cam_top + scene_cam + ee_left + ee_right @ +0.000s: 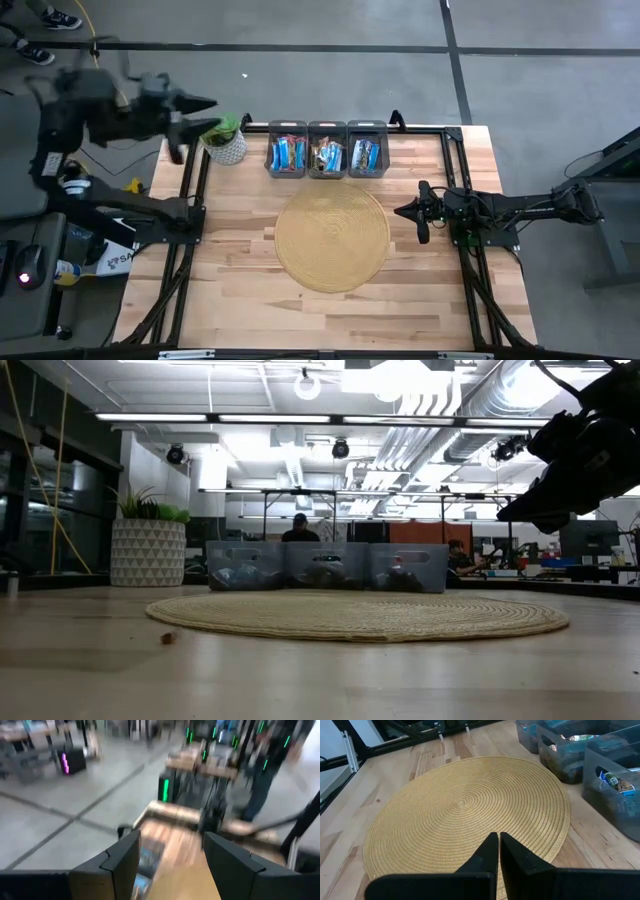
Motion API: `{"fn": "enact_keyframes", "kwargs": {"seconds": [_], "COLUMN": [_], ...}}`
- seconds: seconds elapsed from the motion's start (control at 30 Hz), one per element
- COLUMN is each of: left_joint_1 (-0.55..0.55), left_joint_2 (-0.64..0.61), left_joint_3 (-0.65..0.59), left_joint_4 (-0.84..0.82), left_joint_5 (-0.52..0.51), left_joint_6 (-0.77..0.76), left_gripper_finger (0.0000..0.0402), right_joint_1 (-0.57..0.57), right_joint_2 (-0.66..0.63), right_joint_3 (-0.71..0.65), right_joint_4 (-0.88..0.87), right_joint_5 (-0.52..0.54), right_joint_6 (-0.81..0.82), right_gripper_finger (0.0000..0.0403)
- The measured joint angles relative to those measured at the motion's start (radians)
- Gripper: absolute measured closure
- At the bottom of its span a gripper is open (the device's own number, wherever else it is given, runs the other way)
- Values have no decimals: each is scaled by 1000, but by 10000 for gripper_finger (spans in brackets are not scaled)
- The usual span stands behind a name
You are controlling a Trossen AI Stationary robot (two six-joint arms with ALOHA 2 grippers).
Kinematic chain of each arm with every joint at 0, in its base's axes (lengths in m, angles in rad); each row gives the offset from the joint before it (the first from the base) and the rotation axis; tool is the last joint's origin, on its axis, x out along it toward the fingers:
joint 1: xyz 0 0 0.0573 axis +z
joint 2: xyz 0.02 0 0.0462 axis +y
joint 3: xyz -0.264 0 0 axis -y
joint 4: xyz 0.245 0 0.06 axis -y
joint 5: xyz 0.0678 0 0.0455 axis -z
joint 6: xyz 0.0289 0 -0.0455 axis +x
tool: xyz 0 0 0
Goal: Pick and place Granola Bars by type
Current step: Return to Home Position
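Progress: sorting is being judged as done; no bar is being shown loose on the worktop (240, 290) or on the mat (332, 238).
Granola Bars (327, 155): all are being kept inside the bins (327, 570), upper centre of the high view, just above the mat.
Sorting check: blue-and-white wrappers are being shown in the left and right bins and both orange-gold and blue-and-white ones in the centre bin; whether the types are being kept fully separate cannot be told.
Left to do: only the parking of the arms is being judged as open.
Left gripper (171, 847): being held high at the upper left of the high view, beside the plant pot (226, 148), off the mat; fingers are being held apart, nothing between them.
Right gripper (498, 840): being held low at the right edge of the mat, centre right of the high view; fingers are being pressed together, empty.
Counts: three bins, one mat, one plant pot, two arms.
Bar count: several per bin; an exact number is not being made out.
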Motion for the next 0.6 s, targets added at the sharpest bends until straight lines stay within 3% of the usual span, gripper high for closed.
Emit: {"fn": "enact_keyframes", "kwargs": {"seconds": [0.2,0.27,0.43,0.6], "left_joint_1": [-29,-28,-28,-28], "left_joint_2": [-325,-405,-563,-659], "left_joint_3": [-509,-683,-1081,-1379], "left_joint_4": [392,454,668,910], "left_joint_5": [-11,-11,11,54], "left_joint_6": [-26,-50,-153,-211], "left_gripper_finger": [188,188,188,188], "right_joint_1": [0,0,0,0], "right_joint_2": [0,0,0,0], "right_joint_3": [0,0,0,0], "right_joint_4": [0,0,0,0], "right_joint_5": [0,0,0,0], "right_joint_6": [0,0,0,0], "right_gripper_finger": [402,402,402,402]}}
